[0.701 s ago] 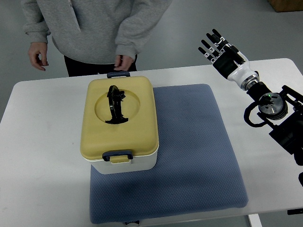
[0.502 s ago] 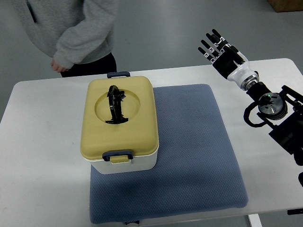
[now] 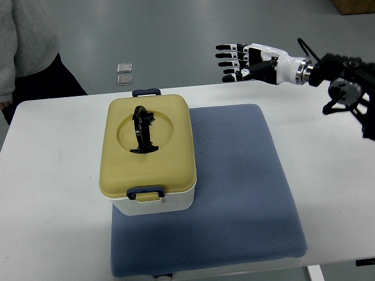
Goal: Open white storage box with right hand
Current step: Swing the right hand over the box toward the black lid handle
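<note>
The white storage box (image 3: 153, 202) stands on the left part of a blue mat (image 3: 234, 193), closed under a yellow lid (image 3: 170, 158). A black folding handle (image 3: 142, 130) lies in the lid's round recess. Dark blue latches sit at the near end (image 3: 146, 191) and at the far end (image 3: 146, 92). My right hand (image 3: 237, 61) hovers above the table's far edge, to the right of the box and well apart from it. Its fingers are spread, pointing left, and hold nothing. The left arm does not show.
A person in a grey top (image 3: 23, 41) stands at the far left, behind the white table (image 3: 53, 193). Two small square pieces (image 3: 124, 73) lie on the floor beyond the table. My right forearm (image 3: 345, 82) reaches in over the table's far right corner.
My right hand has swung left and away from me, turning from pointing up-left to pointing left. The person has stepped off to the left, away from the box.
</note>
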You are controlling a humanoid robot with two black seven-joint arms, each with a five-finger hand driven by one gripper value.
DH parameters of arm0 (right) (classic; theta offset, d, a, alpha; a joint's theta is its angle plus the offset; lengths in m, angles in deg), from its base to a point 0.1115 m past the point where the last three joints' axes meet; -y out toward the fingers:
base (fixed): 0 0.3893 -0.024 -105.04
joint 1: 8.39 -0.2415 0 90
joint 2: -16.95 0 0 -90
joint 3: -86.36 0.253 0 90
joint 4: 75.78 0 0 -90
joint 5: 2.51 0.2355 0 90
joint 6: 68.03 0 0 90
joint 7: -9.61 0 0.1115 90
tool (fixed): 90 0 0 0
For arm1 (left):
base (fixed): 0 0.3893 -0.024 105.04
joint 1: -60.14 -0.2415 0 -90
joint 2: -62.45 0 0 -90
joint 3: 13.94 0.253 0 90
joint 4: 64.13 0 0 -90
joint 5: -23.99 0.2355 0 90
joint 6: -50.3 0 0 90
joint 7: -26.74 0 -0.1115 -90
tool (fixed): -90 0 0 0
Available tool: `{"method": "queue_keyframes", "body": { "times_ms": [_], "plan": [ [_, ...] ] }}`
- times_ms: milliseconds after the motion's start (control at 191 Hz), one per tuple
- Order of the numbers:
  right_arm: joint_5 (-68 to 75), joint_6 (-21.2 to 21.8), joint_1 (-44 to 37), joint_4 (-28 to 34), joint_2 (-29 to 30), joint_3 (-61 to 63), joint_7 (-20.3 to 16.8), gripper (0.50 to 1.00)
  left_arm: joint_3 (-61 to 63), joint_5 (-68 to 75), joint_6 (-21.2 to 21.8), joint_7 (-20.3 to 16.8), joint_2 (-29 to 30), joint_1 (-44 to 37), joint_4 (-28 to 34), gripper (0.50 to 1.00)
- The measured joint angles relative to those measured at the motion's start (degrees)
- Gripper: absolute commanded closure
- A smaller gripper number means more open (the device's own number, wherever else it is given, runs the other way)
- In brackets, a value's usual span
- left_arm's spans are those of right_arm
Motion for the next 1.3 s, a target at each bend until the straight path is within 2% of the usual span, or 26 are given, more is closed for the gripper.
{"method": "queue_keyframes", "body": {
  "times_ms": [110, 240, 408, 554, 868, 1302],
  "plan": [
    [-14.15, 0.47, -12.2, 3.58, -0.99, -7.46, -0.08, 0.546, 0.0, -0.01, -0.22, 0.0, 0.0, 0.02, 0.0, 0.5],
    [-21.57, 0.5, -24.98, 10.66, -0.45, -12.89, -0.03, 0.548, -0.01, -0.02, -0.31, -0.01, 0.0, 0.02, 0.01, 0.5],
    [-23.19, 0.51, -32.62, 19.13, 2.2, -14.8, 0.04, 0.548, -0.02, -0.02, -0.31, 0.0, 0.0, 0.0, 0.23, 0.5],
    [-26.95, 0.51, -33.09, 22.39, 6.2, -14.91, 0.01, 0.548, -0.08, -0.06, -0.31, 0.0, 0.0, 0.01, 0.61, 0.5],
    [-36.79, 0.51, -27.79, 26.28, 7.79, -14.2, 0.58, 0.548, -0.09, -0.05, -0.31, 0.0, 0.0, 0.01, 0.43, 0.5],
    [-38.59, 0.51, -23.8, 26.85, 8.9, -13.98, 0.59, 0.548, -0.16, -0.06, -0.31, 0.0, 0.0, 0.0, 0.71, 0.5]
  ]
}}
